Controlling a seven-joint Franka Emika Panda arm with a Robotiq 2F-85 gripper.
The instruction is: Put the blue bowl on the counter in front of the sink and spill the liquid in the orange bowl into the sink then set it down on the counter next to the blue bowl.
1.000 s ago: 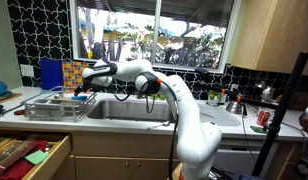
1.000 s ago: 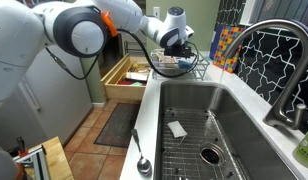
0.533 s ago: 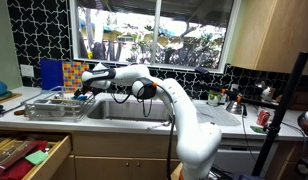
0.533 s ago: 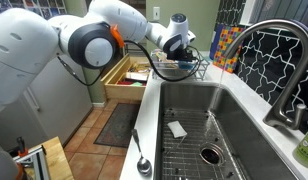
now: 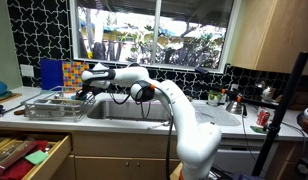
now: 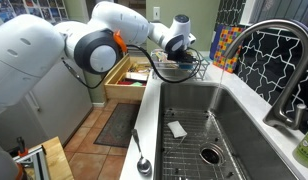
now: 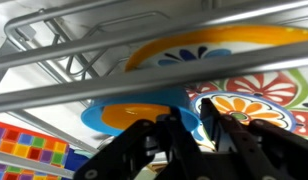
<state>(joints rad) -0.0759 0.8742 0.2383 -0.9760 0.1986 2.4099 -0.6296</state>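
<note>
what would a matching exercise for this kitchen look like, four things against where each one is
Things:
1. black robot tool
2. light wooden drawer
3. small white scrap
4. red can

Places:
A. on the floor of the stainless-steel sink
B. pulled open under the counter
C. at the wire dish rack
D. on the counter, on the far side of the sink from the rack

Pairs: 1-C, 2-B, 3-A, 4-D

Glossy white rounded arm [image 6: 39, 60] (orange ring [image 6: 117, 42] at one joint), black hand [image 7: 186, 118].
</note>
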